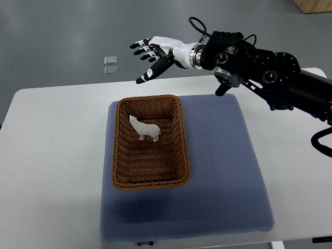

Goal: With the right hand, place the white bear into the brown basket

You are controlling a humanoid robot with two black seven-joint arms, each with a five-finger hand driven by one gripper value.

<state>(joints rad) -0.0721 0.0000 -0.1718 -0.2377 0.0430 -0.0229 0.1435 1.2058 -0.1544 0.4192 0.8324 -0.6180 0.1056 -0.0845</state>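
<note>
A small white bear (144, 128) stands upright inside the brown wicker basket (182, 140), toward its far half. The basket rests on a blue-grey mat (228, 166). My right hand (150, 54) hovers above and beyond the basket's far rim, over the table's back edge, its white and black fingers spread and holding nothing. Its dark arm (270, 72) enters from the right edge. The left arm does not show.
The mat lies on a white table (52, 155) with rounded corners. On the grey floor beyond the table lie two small clear squares (110, 65). A black cable (321, 140) loops at the right edge.
</note>
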